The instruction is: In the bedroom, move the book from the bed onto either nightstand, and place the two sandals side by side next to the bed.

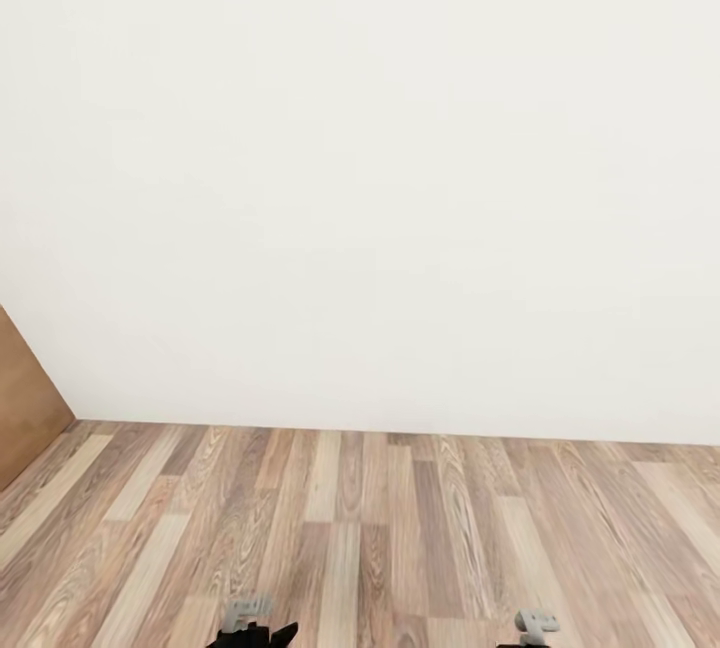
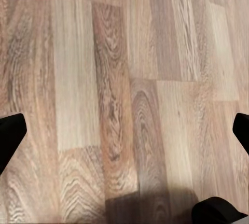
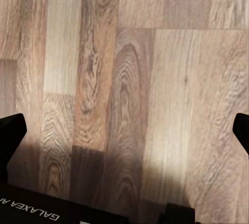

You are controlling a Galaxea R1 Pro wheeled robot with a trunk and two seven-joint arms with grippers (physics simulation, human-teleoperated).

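Observation:
I face a bare white wall (image 1: 360,158) of the bedroom above a light-brown wood-plank floor (image 1: 380,528). The book, the bed, the nightstand and the two sandals are out of view. My left gripper (image 1: 250,623) and right gripper (image 1: 535,623) peek in at the bottom edge of the head view. In the left wrist view the left gripper (image 2: 124,136) hangs open over the planks, its black fingertips (image 2: 10,136) far apart with nothing between them. The right gripper (image 3: 124,136) is open the same way above the floor.
A tan wooden door (image 1: 25,408) stands at the far left against the wall. The wall meets the floor a short way ahead. The robot's dark base (image 3: 41,208) and its shadow lie on the planks below the right gripper.

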